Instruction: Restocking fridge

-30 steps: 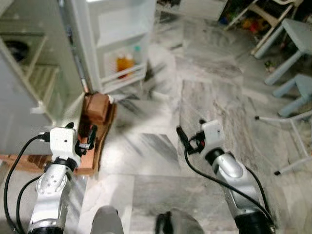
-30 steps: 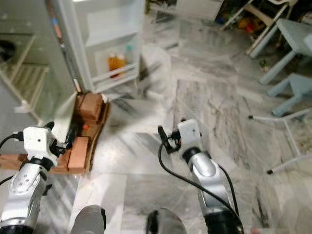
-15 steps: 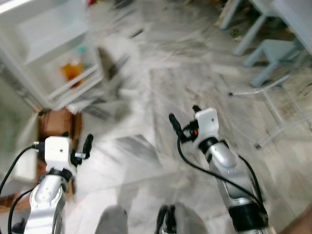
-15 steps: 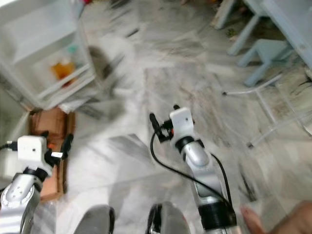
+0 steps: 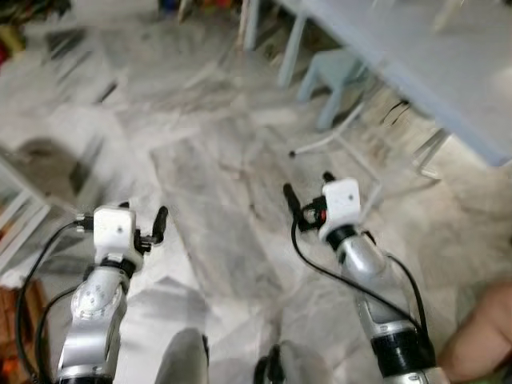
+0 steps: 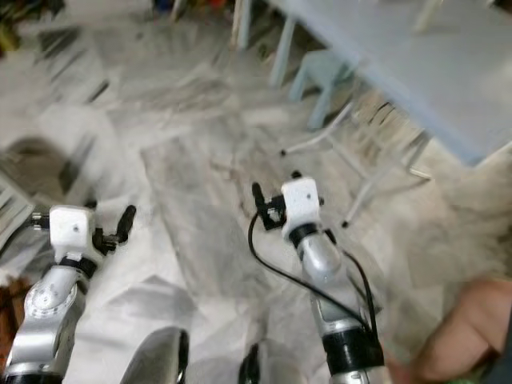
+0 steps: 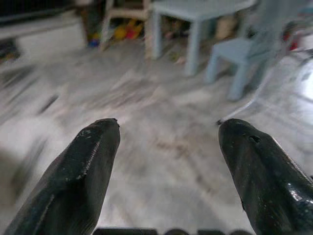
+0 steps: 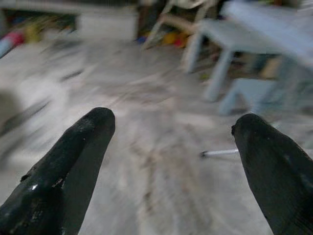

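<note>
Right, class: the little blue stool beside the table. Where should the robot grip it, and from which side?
Probably the stool's flat seat edge: it stands upright, and the thin slab suits two long fingers better than the legs. Come from the open floor side, since the table crowds its far side. The left gripper and right gripper are both open and empty. Blur hides finer detail.

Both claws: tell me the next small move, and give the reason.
Probably walk on toward the pale blue table and search it for stock. The left claw and the right claw both hang open and hold nothing over bare grey marble floor, and the blurred head views face the table and a small pale blue stool. Nothing to carry can be made out yet.
</note>
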Available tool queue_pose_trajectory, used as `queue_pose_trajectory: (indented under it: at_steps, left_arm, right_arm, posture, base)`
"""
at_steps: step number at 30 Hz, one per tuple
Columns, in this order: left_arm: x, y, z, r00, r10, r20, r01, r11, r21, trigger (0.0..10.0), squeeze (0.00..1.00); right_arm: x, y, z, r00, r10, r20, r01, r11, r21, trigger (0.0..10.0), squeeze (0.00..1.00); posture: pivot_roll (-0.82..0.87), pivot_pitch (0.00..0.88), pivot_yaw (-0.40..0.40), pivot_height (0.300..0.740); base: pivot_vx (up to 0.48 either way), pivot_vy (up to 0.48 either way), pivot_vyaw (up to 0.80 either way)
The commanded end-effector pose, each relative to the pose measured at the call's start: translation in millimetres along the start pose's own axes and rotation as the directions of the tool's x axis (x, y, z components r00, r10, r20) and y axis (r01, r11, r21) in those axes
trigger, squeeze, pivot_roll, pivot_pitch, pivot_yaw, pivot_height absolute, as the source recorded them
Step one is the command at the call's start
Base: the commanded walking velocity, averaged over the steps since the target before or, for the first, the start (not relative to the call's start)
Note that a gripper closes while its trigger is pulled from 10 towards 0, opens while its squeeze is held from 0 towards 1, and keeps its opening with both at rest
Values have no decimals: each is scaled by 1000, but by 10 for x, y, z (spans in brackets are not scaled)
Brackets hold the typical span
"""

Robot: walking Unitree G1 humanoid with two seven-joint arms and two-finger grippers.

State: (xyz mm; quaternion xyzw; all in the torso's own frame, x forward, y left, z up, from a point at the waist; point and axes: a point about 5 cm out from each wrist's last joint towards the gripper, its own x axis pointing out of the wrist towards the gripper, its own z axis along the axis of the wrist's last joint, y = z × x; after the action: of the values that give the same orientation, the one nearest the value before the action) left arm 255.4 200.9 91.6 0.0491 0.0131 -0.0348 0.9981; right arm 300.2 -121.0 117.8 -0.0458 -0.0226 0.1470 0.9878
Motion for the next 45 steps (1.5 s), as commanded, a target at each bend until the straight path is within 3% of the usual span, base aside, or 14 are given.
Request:
queue_pose_trajectory:
  at_steps: [1, 7, 13, 18, 27, 38, 45]
  left_arm:
    - [12, -57, -36, 1000, -8, -9, 8, 1000, -21, 10000, 0]
    - [102, 8, -17, 1000, 21, 0, -21, 999, -45, 10000, 0]
    - [214, -55, -22, 1000, -18, 0, 18, 998, -60, 10000, 0]
    - [343, -126, 30, 998, -54, 20, 55, 998, -42, 10000, 0]
    - [314, -24, -56, 1000, 2, 3, -2, 997, -74, 10000, 0]
    - [414, -144, -39, 999, -43, 21, 44, 998, -55, 10000, 0]
    - [406, -94, -57, 999, -38, 21, 39, 997, -65, 10000, 0]
  right_arm:
    - [-52, -110, -56, 999, -48, -24, 48, 999, 8, 10000, 0]
    - [-48, -86, -40, 999, -42, -12, 42, 999, 14, 10000, 0]
    - [-59, -170, -61, 994, -107, 1, 106, 994, 32, 10000, 0]
    - [-61, -153, -28, 996, -79, 31, 78, 996, 32, 10000, 0]
    - [69, -115, 69, 997, -26, 76, 26, 1000, -8, 10000, 0]
    - [-35, -183, 48, 996, -41, 83, 42, 999, -10, 10000, 0]
    - [-19, -121, 72, 995, -11, 99, 12, 1000, -11, 10000, 0]
  posture:
    - [90, 114, -77, 740]
    - [72, 98, -55, 740]
    - [47, 62, -17, 740]
    - [59, 43, -21, 740]
    - [55, 35, -45, 740]
    - [20, 41, -25, 740]
    - [26, 34, -20, 740]
  base:
    - [480, 0, -800]
    - [480, 0, -800]
    - [476, 0, -800]
    - [428, 48, 0]
    - [365, 311, 0]
    - [340, 338, 0]
    - [336, 342, 0]
